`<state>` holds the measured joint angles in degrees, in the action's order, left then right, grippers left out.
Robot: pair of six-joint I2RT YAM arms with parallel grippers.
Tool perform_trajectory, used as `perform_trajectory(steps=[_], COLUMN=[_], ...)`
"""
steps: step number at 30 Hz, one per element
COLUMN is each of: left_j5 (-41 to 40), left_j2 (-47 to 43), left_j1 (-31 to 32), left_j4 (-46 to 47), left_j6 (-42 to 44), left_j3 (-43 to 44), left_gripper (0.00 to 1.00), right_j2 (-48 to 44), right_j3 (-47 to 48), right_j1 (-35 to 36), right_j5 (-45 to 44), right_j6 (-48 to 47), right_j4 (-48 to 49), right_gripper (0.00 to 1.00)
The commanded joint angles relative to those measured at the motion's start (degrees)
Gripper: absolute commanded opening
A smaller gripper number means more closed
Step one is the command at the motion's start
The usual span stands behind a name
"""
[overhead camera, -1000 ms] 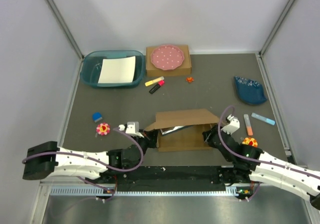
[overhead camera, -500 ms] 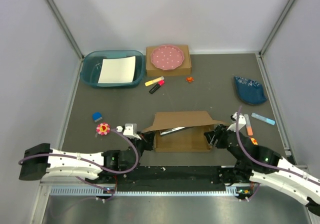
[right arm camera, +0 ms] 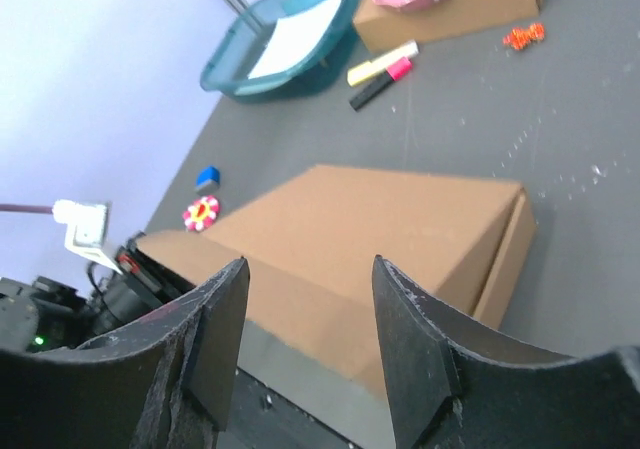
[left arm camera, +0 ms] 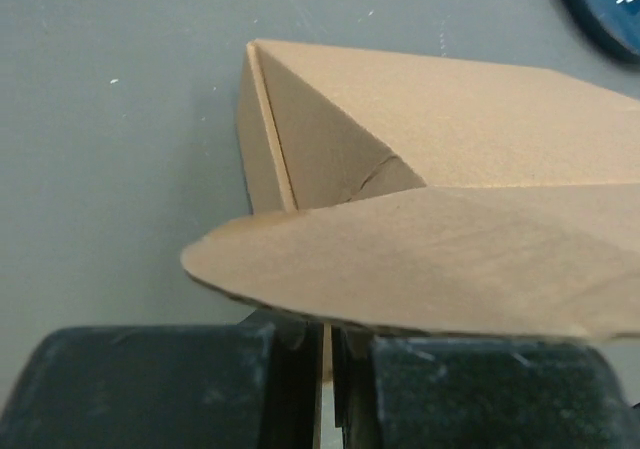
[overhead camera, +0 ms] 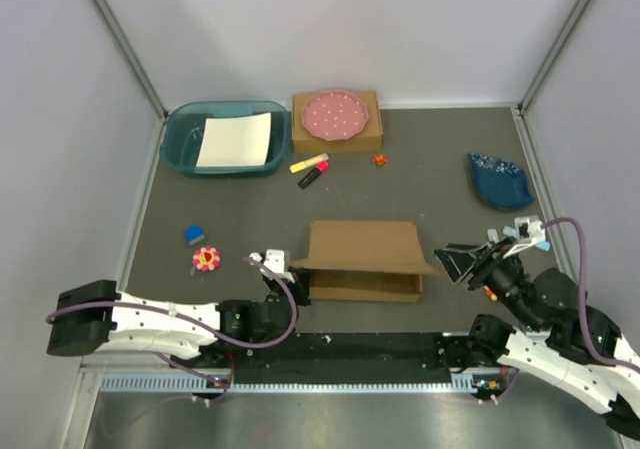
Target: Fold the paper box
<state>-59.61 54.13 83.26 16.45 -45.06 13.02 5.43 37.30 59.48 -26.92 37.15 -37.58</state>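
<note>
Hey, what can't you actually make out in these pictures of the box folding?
- Inside of the paper box: hidden under its lid in every view.
- Fingertips of the left gripper: left wrist view, covered by the flap it pinches.
- Small orange item: top view, too small to identify.

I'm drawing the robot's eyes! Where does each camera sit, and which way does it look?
Top external: high behind the arms, looking down; both arms show.
Left wrist: on the left arm, facing the paper box; left gripper shut on its flap.
Right wrist: on the right arm, facing the paper box; right gripper open.
Shared: all see the paper box.
</note>
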Motion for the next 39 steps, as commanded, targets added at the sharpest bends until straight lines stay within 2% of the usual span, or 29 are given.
perform_trajectory(steps=[1,6,8,9,12,16,24,31,35,39], left_j5=[2.39,4.68,5.47,6.08,9.07,16.62,29.20,22.37,18.75,17.87], left_j2=[0.63,-3.41,-6.38,-7.36,-10.97,-15.10,-25.29,-37.06,-38.66,-35.86], left_j1=[0.06,0.32,0.50,0.58,0.76,0.76,0.76,0.76,0.76,0.76], left_j4=[-9.41,-16.07,-18.72,-19.17,-22.24,-25.05,-34.71,-47.46,-45.20,-35.53], left_j6=[-1.08,-3.45,-3.37,-2.67,-0.48,4.45,9.90,12.10,14.90,19.04], left_j3=[1.49,1.05,1.05,0.96,1.39,3.41,8.51,18.18,20.21,16.96], left_gripper=[0.02,0.08,0.14,0.21,0.34,0.41,0.41,0.42,0.43,0.45], right_j2=[4.75,15.20,19.25,20.31,23.65,25.24,27.00,25.86,27.34,29.20], right_j3=[2.78,-0.28,-2.31,-5.02,-9.16,-12.86,-17.87,-19.11,-19.54,-22.08], right_j1=[0.46,0.46,0.46,0.46,0.54,0.46,0.46,0.54,0.46,0.46], right_j5=[0.19,4.76,6.78,7.83,9.69,10.66,9.16,7.85,7.84,8.81], right_j6=[-5.06,-4.98,-4.19,-3.32,-0.86,0.82,1.79,1.88,1.35,2.22], right_j4=[7.16,13.83,15.95,18.92,21.84,25.88,28.27,28.79,28.97,28.97], right_gripper=[0.52,0.50,0.49,0.49,0.47,0.46,0.45,0.45,0.44,0.42])
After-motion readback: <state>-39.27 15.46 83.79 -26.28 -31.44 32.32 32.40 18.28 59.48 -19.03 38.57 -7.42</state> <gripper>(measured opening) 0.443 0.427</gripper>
